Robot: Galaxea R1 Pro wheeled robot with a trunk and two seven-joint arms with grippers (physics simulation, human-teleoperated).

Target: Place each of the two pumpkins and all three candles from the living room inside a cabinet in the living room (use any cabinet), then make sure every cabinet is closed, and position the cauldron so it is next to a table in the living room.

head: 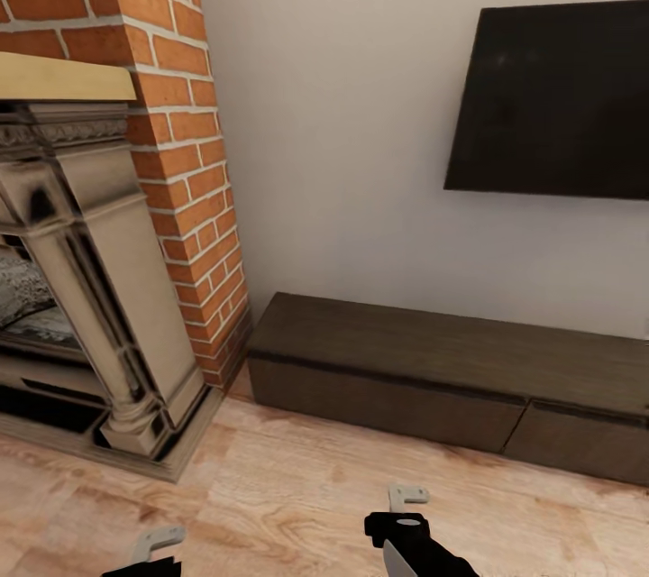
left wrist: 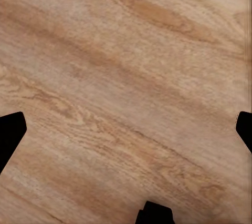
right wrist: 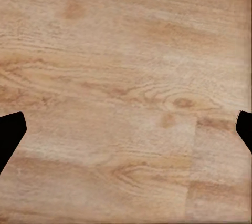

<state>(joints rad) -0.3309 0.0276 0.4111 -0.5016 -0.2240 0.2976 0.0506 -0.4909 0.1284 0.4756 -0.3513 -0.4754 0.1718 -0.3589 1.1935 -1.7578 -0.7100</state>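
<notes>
Both grippers hang low over the pale wood floor [head: 297, 487]: the left gripper [head: 155, 545] and right gripper [head: 407, 505] peek in at the head view's lower edge. Each wrist view shows dark fingertips [left wrist: 10, 132] [right wrist: 10, 132] at opposite edges, spread wide with nothing but floorboards between them. Only the head view takes in the long dark-brown cabinet [head: 433, 370], drawers shut, against the wall beneath a black TV [head: 554, 99], beside the brick fireplace [head: 108, 270].
</notes>
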